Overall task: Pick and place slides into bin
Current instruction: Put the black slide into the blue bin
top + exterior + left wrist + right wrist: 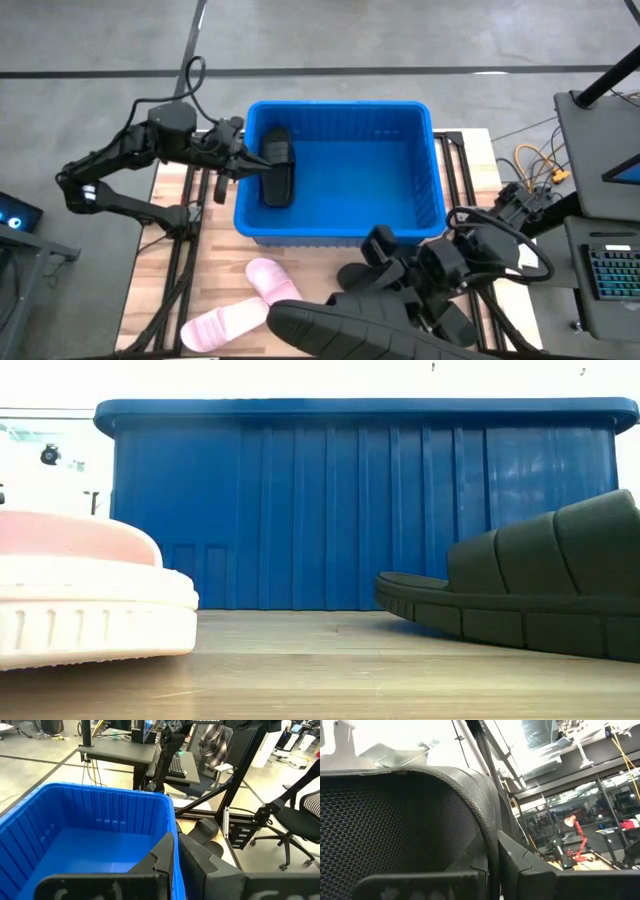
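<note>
Wooden table over a grey floor, with desks and an office chair in the room beyond. Centred on the table, the bin, blue and ribbed.

Left gripper: reached in over the bin's left wall, fingers pressed together. In the left wrist view, only a narrow strip of the blue wall visible at the line between them. Just ahead of the fingertips, inside the bin, a black slide in the bin, lying crosswise to the jaws. Could not be told whether touched or gripped.

Right gripper: placed outside the bin, off its near right corner, jaws clamped on the held black slide. Slide carried clear of the table, extending away from the fingertips. In the right wrist view, its textured surface filled the space ahead of the fingers, its thin edge pinched between them.

Farther out beyond the held slide's end, away from the right jaws, the pink slides, resting on the wood in front of the bin. Near the right jaws, a black slide on the table, flat on the boards, apart from the bin's wall.
</note>
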Motion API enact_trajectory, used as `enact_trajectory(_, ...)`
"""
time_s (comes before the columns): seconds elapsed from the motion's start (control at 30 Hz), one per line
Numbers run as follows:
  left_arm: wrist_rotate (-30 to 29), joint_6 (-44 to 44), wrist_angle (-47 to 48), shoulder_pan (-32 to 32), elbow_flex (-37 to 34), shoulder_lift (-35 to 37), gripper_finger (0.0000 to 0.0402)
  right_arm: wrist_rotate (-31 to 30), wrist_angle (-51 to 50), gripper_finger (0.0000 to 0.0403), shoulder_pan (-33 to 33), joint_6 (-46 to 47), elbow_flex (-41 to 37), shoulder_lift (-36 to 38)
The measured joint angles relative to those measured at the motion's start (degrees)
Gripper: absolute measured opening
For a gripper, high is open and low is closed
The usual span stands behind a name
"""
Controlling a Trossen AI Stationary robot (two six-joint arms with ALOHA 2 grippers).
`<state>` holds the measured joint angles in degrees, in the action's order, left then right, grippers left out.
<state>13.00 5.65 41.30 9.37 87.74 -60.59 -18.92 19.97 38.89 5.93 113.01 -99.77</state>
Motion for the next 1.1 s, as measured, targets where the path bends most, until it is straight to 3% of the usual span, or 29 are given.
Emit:
enact_trajectory(0.67,0.0,0.0,-0.3,0.0,0.0,-0.1,0.0011,-1.2,-3.9,0.0012,0.7,-3.6,0.0,2.4)
enact_trajectory(0.87,-3.2,-4.1,-0.5,0.0,0.0,1.1,0.0011,-15.3,-18.3,0.0012,0.0,-7.0,0.0,6.0)
enact_trajectory(1.1,-5.6,-4.8,-0.8,0.0,0.0,1.5,0.0011,-21.7,-25.9,0.0012,-2.4,-9.1,0.1,8.6)
